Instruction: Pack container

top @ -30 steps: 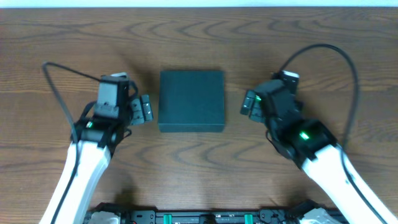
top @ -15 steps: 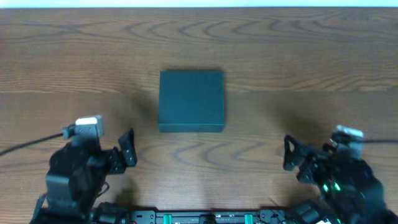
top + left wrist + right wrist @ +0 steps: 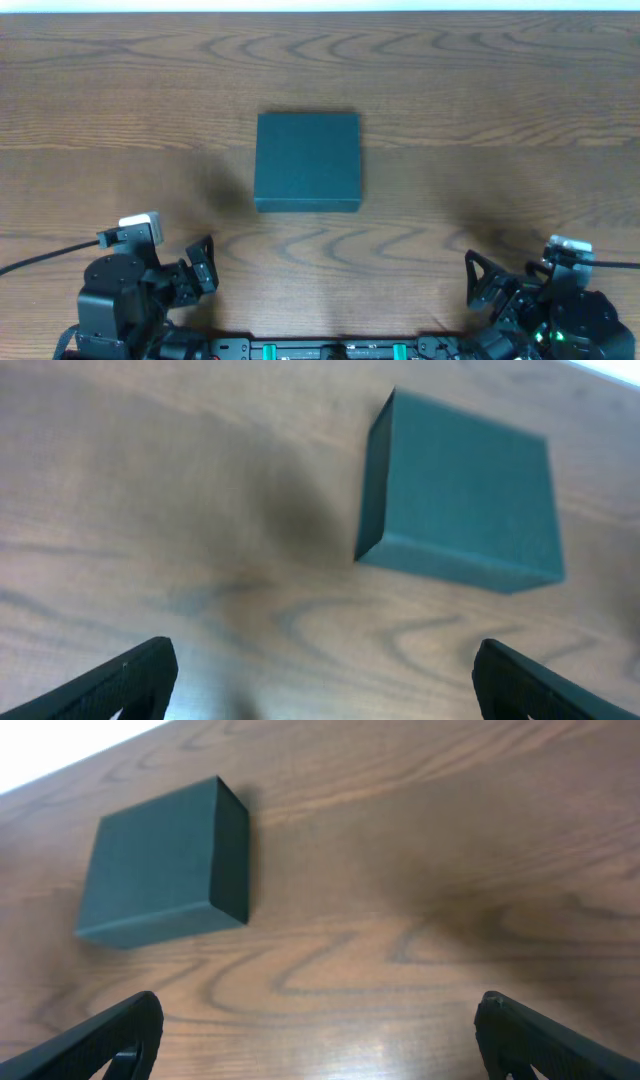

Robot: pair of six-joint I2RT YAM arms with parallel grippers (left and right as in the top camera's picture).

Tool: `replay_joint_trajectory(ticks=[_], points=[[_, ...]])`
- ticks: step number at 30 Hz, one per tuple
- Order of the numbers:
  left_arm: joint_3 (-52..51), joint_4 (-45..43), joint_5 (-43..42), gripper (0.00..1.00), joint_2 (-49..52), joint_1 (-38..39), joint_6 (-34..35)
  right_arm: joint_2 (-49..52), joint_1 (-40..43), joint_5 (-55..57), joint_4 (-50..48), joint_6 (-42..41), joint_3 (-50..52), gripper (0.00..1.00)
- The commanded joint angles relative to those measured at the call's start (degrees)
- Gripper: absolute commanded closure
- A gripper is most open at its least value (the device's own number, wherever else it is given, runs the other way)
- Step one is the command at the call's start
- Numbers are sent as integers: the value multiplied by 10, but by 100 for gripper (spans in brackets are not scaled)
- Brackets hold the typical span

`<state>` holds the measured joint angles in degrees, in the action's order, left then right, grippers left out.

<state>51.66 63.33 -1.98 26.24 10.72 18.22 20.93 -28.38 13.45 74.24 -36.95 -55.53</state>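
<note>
We see left gripper (image 3: 325, 657) and right gripper (image 3: 320, 1010) at near table edge, fingers spread wide, empty. Farther out: container (image 3: 307, 160), lid closed, flat on wooden table (image 3: 480, 90), mid-table, well apart from both.

container (image 3: 307, 162): dark teal, plain matte, no print | table (image 3: 480, 100): mid-brown wood, darker wavy grain lines | left gripper (image 3: 198, 270): black | right gripper (image 3: 485, 285): black, small green light (image 3: 555, 335) behind it | cable (image 3: 40, 258): black | strip (image 3: 320, 5) past table's far edge: white
</note>
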Motion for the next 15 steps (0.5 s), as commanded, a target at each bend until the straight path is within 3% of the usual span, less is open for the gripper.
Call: replay_joint_trajectory(ticks=[1,9,15], points=[[-4,25,0,5,-2,2,5,0,2,-2,7,8,1,1],[-4,65,0,4,-2,2,5,0,2,14,14,15,2,1],[-4,65,0,4,-2,2,5,-18,22,9,-71,160,29,1]])
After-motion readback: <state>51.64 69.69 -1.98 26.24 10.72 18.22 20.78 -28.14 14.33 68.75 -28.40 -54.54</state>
